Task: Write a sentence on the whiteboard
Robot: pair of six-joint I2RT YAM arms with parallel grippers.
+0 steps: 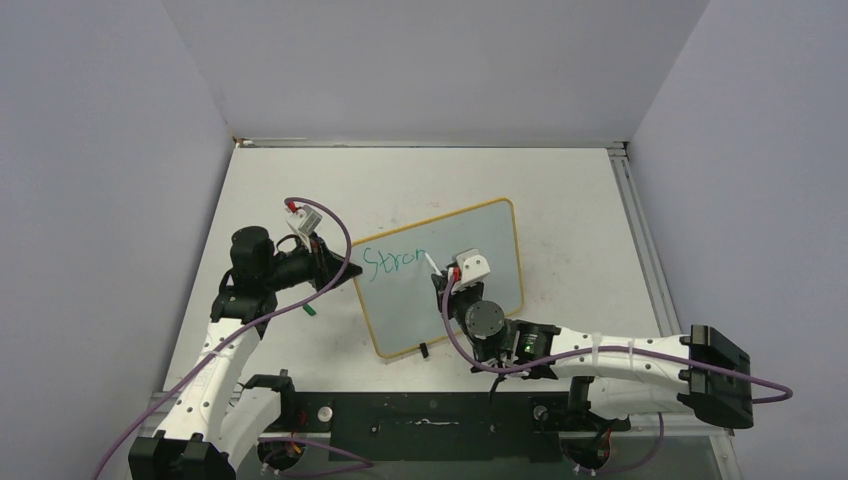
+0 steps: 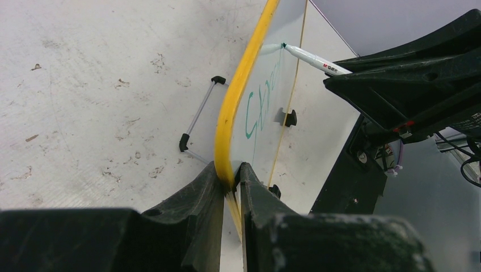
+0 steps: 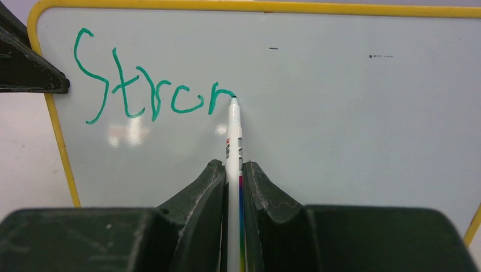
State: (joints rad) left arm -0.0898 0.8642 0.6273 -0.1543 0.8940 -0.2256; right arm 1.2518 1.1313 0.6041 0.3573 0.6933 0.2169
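The whiteboard [image 1: 455,265] with its yellow frame lies tilted in the middle of the table. Green lettering [image 1: 393,260] on it reads "Stron", with the last letter part drawn; it also shows in the right wrist view [image 3: 153,85]. My left gripper [image 1: 335,268] is shut on the board's left yellow edge [image 2: 227,122]. My right gripper [image 1: 448,280] is shut on a white marker [image 3: 233,141], whose tip touches the board [image 3: 340,113] at the end of the lettering. The marker [image 2: 309,58] also shows in the left wrist view.
A green marker cap [image 1: 309,310] lies on the table left of the board. Two black clips [image 1: 424,350] sit on the board's near edge. A wire stand [image 2: 195,122] shows behind the board. Grey walls [image 1: 120,150] close in the table [image 1: 560,190].
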